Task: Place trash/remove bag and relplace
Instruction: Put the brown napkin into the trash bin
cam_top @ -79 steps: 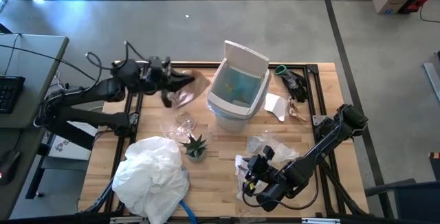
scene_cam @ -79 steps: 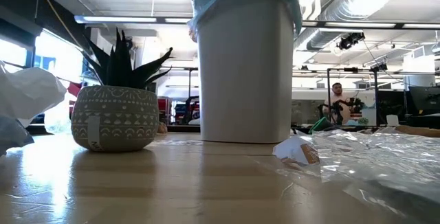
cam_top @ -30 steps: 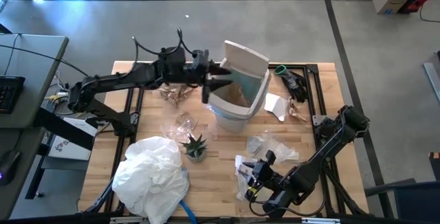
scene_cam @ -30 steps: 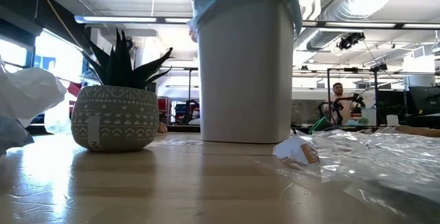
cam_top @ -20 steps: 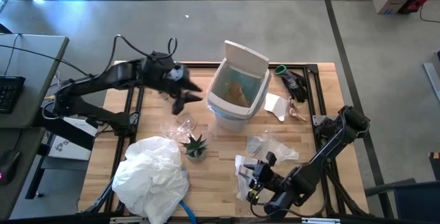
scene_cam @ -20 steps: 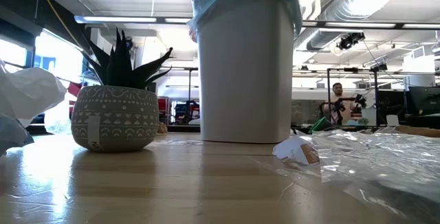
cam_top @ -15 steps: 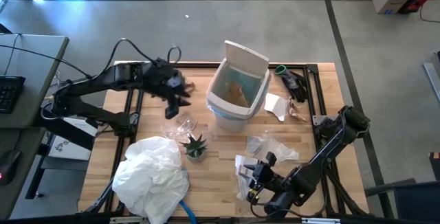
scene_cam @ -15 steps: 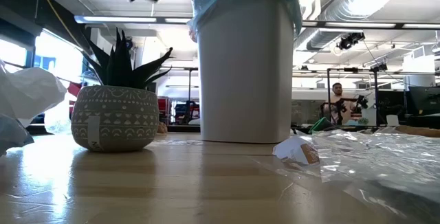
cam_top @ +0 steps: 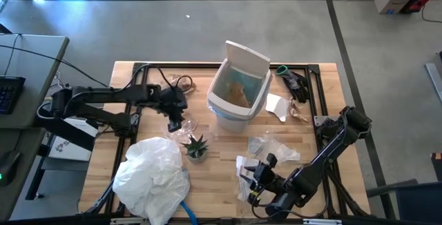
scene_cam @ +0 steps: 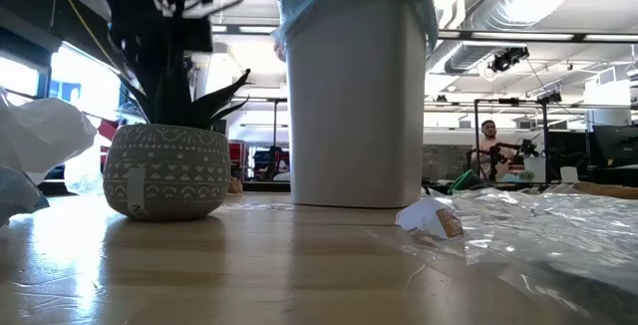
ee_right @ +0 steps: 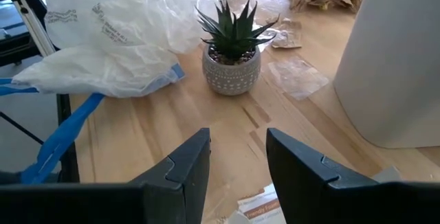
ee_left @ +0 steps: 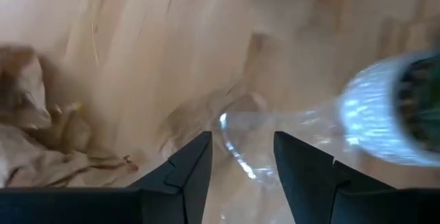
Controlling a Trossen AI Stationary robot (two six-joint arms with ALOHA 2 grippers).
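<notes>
The white bin point(cam_top: 238, 95) stands at the table's far middle with its lid up, lined with the light-blue bag point(scene_cam: 299, 6); a brown paper piece point(cam_top: 237, 92) lies inside. My left gripper point(cam_top: 175, 123) points down, open, left of the bin, just above a clear plastic wrapper point(ee_left: 237, 138) that lies on the table. Crumpled brown paper point(ee_left: 34, 145) lies beside it. My right gripper point(ee_right: 237, 157) hangs open near the table's front edge, above white paper scraps point(cam_top: 243, 170).
A small potted plant point(cam_top: 196, 146) stands just near-side of the left gripper. A big white crumpled bag point(cam_top: 155, 173) fills the front left. White and brown scraps point(cam_top: 280, 106) and clear wrappers point(cam_top: 273, 145) lie right of the bin; a dark tool point(cam_top: 293, 81) lies at the far right.
My left gripper has drawn back from over the bin toward the table's left edge, come down and tipped from nearly level to pointing down over the clear wrapper. My right gripper has kept still.
</notes>
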